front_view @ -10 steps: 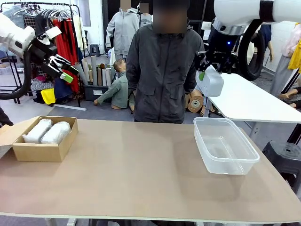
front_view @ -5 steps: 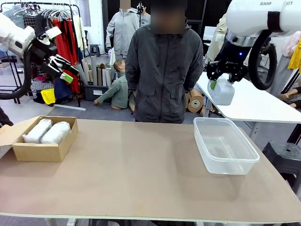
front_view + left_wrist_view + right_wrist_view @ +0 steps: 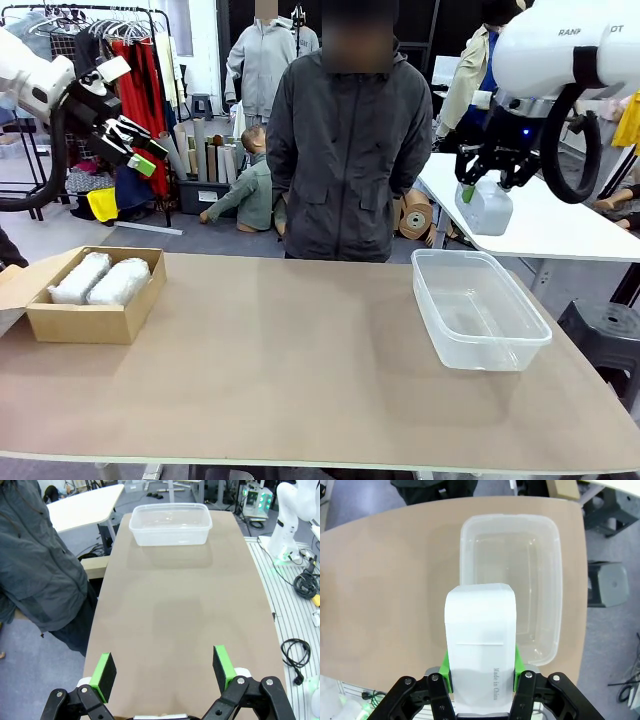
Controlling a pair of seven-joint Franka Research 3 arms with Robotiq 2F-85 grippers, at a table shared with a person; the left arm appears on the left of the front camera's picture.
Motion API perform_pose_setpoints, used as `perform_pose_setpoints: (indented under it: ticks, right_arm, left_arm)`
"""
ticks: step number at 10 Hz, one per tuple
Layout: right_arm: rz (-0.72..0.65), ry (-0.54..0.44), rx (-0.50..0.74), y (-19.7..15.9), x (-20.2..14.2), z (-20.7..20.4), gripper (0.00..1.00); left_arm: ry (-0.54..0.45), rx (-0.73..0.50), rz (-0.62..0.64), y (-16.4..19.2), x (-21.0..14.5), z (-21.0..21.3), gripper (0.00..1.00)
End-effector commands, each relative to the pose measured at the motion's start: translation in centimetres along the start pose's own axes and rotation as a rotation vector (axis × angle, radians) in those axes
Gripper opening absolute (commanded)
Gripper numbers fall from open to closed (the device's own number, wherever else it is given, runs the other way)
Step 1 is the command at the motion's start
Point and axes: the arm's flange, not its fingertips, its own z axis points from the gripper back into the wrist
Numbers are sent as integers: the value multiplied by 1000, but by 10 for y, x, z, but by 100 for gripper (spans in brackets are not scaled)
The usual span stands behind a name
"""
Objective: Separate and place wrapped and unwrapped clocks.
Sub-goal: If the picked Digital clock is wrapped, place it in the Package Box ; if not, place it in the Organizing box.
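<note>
The bare white clock (image 3: 487, 212) hangs in the air high above the right part of the table, with my right gripper (image 3: 487, 186) shut on its top. In the right wrist view the same clock (image 3: 481, 635) sits between the green pads (image 3: 516, 662), and the clear plastic tub (image 3: 547, 580) lies below it. Two bubble-wrapped clocks (image 3: 80, 277) (image 3: 118, 281) lie side by side in the brown cardboard box (image 3: 90, 322) at the table's left. My left gripper (image 3: 135, 140) is raised high at the far left, open (image 3: 164, 669), holding nothing.
A person in a dark jacket (image 3: 350, 150) stands at the far edge, hands out of sight. The clear tub (image 3: 520, 345) at the right holds nothing. A white side table (image 3: 560, 225) stands behind the right arm. The brown tabletop (image 3: 290, 360) between box and tub is bare.
My right arm has carried the white clock to the right and downward, toward the space above the tub's far end. The left arm has stayed still.
</note>
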Motion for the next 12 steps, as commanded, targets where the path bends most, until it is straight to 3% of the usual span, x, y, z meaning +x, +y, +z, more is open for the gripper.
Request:
perform_pose_setpoints:
  ticks: [1, 5, 8, 12]
  right_arm:
    - [2, -24, 31, -19, 8, -14, 0]
    - [-83, 0, -18, -45, 31, -62, 0]
    - [-75, 6, -46, -47, 25, -87, 0]
    - [-73, 42, -27, -48, 31, -86, 0]
  left_arm:
    - [8, 5, -1, -2, 0, 0, 100]
    - [8, 5, -1, -2, 0, 0, 100]
    - [8, 5, -1, -2, 0, 0, 100]
    - [8, 5, -1, -2, 0, 0, 100]
